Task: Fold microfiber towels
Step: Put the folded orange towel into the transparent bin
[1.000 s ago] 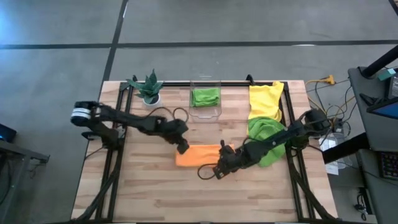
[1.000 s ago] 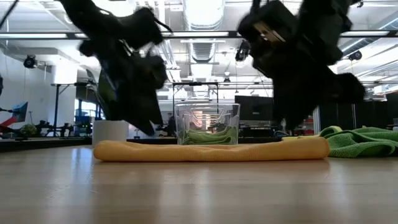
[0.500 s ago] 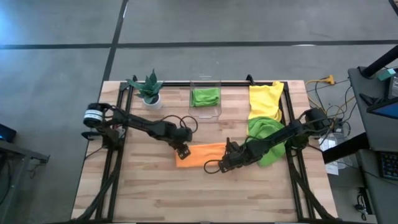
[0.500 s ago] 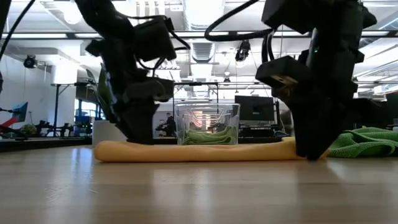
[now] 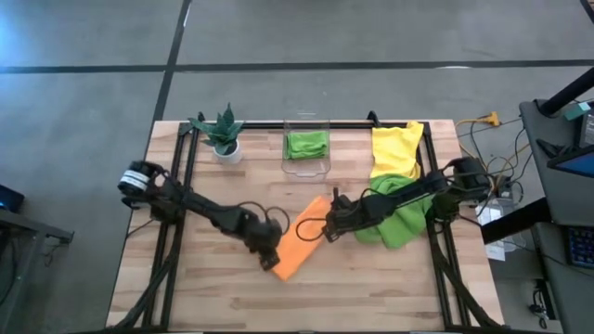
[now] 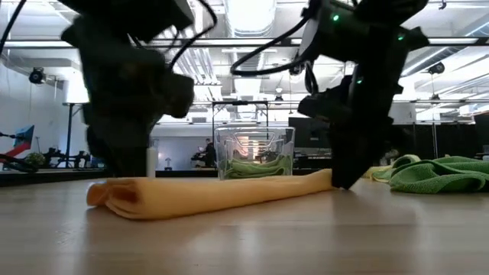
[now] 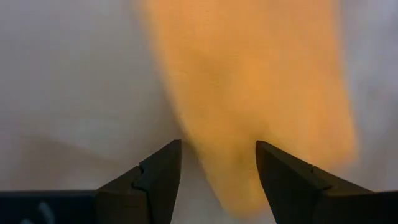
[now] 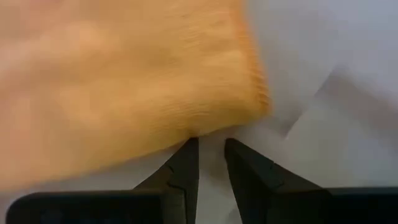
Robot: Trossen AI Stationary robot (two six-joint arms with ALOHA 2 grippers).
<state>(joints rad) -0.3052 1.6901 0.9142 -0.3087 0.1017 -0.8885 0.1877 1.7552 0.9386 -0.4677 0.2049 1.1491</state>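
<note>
Orange cloth sits between both sets of fingers: the left gripper [image 5: 270, 263] is at the near end of the folded orange towel [image 5: 301, 249], its fingers [image 7: 152, 180] parted to either side of that end (whether they actually pinch it cannot be told), while the right gripper [image 5: 326, 225] is at the far end, its fingers [image 8: 186, 168] drawn close with only a narrow gap, their tips right at the towel's edge [image 8: 186, 134]. The towel lies as a long folded strip, slanted across the middle of the wooden desk [image 5: 213, 297]. Beside the right arm a crumpled lime green towel [image 5: 401, 215] lies near the desk's right edge, with the yellow towel [image 5: 396, 148] spread beyond it. Another green towel [image 5: 306, 144] rests inside the clear bin [image 5: 306, 170] at the far edge, and a small potted plant [image 5: 224, 133] stands toward the far left corner.
</note>
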